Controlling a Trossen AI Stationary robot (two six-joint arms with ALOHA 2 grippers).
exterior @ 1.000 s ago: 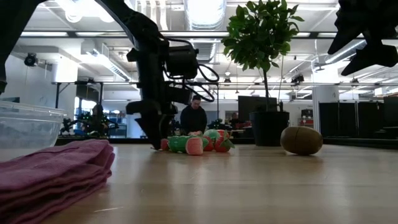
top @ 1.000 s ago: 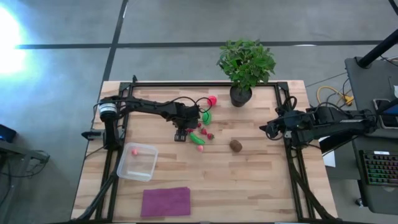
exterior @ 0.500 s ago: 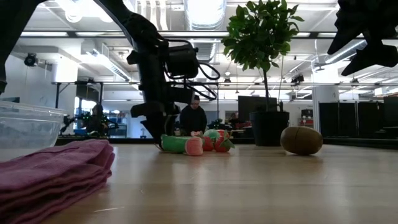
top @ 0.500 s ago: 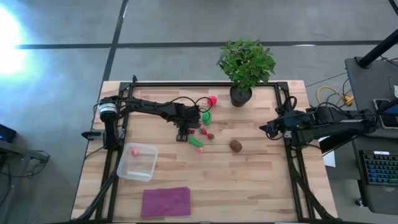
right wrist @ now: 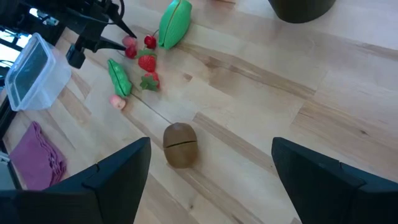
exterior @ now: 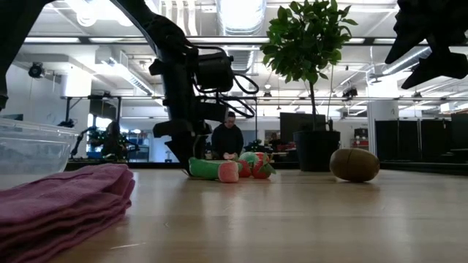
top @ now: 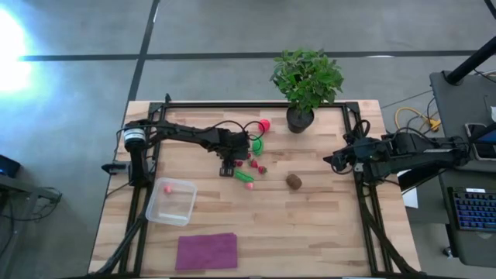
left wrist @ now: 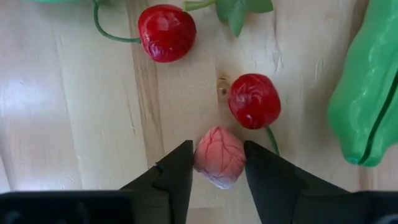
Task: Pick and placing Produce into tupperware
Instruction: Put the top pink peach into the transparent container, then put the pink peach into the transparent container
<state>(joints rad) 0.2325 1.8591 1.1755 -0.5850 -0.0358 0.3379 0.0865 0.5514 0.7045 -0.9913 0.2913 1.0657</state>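
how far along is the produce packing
One pink piece already lies in the tupperware. The left gripper is closed around a pink produce piece on the table. Cherries, green pieces and the kiwi remain. The right gripper waits, open.

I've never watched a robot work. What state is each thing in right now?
Left gripper: fingers around the pink fruit, on the table.
Right gripper: open, waiting at the table's edge.
Tupperware: lidless, one pink piece inside.
Kiwi: lying loose.
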